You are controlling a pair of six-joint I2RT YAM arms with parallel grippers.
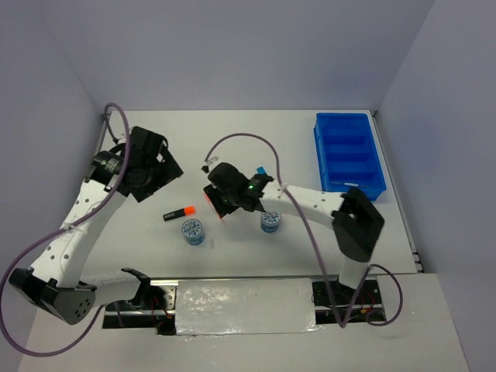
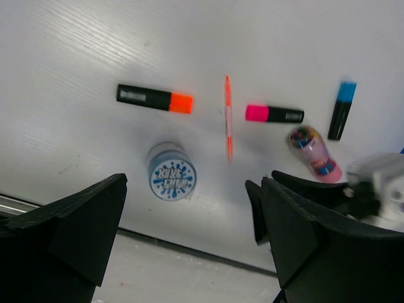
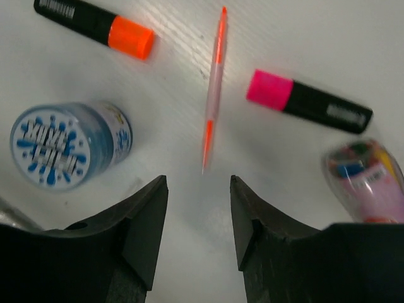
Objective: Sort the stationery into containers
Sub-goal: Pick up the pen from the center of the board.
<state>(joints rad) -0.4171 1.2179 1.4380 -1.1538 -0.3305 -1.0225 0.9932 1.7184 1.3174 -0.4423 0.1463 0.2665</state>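
The stationery lies in the middle of the table. The left wrist view shows an orange-capped highlighter [image 2: 154, 98], a thin orange pen [image 2: 228, 117], a pink-capped highlighter [image 2: 274, 113], a blue-capped highlighter [image 2: 341, 109], a pink patterned tube [image 2: 314, 153] and a blue-white disc [image 2: 172, 172]. My right gripper [image 3: 199, 189] is open and empty, hovering just short of the pen's tip [image 3: 213, 88], between a disc [image 3: 66, 145] and the tube [image 3: 369, 180]. My left gripper [image 2: 189, 208] is open and empty, high above the table. The blue divided tray [image 1: 349, 155] stands at the back right.
A second disc [image 1: 270, 222] sits under the right forearm. The orange highlighter [image 1: 178, 212] and the first disc [image 1: 193, 231] lie left of the right gripper [image 1: 222, 200]. The left gripper [image 1: 151, 167] hangs over the table's left part. Walls close in the table's sides.
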